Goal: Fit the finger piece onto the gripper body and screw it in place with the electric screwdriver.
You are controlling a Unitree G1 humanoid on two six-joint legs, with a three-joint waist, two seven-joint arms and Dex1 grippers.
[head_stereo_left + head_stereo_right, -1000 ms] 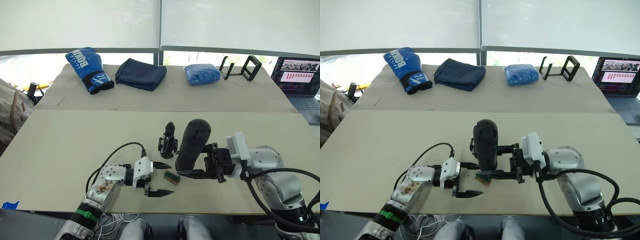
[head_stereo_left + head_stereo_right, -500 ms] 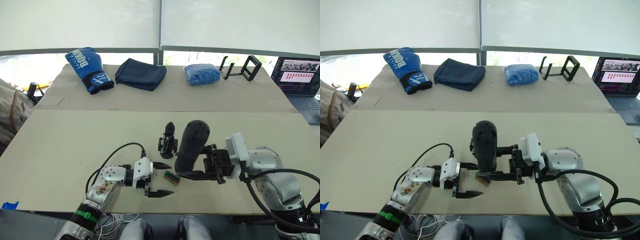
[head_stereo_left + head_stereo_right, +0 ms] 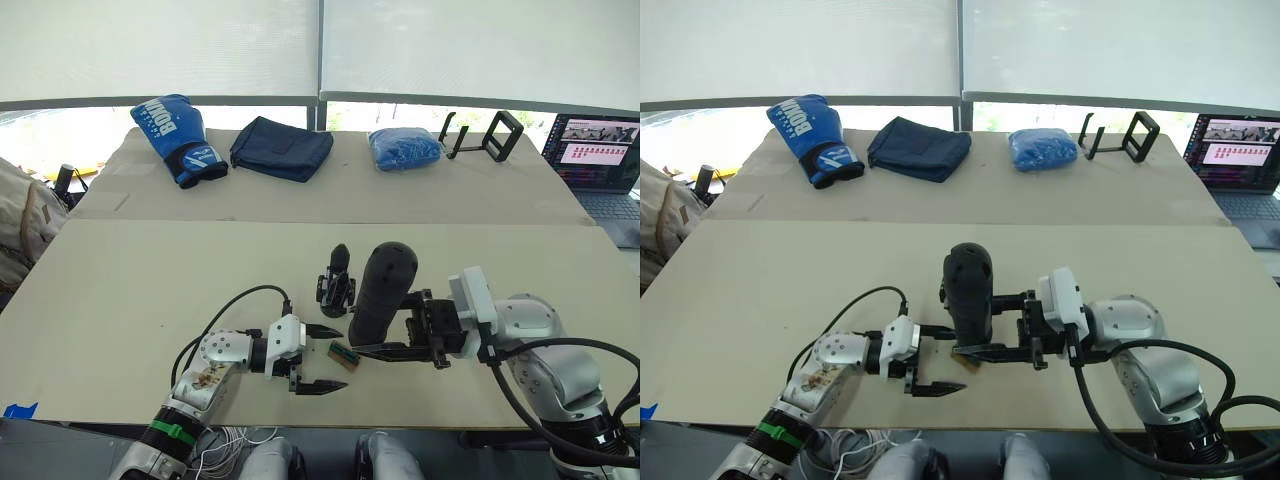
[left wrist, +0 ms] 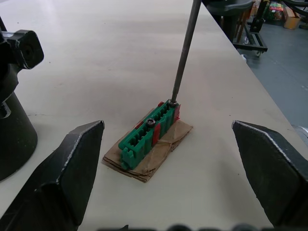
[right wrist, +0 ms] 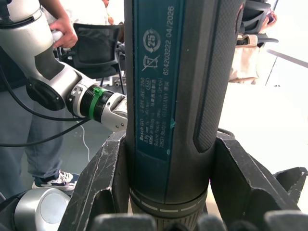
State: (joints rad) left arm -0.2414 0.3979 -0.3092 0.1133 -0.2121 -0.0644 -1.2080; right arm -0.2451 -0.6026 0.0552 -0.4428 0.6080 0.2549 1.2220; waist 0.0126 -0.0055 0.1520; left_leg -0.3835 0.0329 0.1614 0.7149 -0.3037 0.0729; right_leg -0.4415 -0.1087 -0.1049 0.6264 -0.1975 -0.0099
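Electric screwdriver (image 3: 383, 292): thick matte-black cylinder, near upright, clamped between the right gripper (image 3: 392, 332) fingers.
Bit (image 4: 184, 50): thin metal rod, tip on a screw in the green block (image 4: 147, 132).
Gripper body (image 3: 335, 280): small black block, at 11 o'clock of the screwdriver.
Left gripper (image 3: 322, 358): 2 fingers spread apart, flanking the block, holding nothing.

Beige table (image 3: 150, 290), gripper body (image 3: 336, 283), green block (image 4: 147, 133), boxing glove (image 3: 177, 137)
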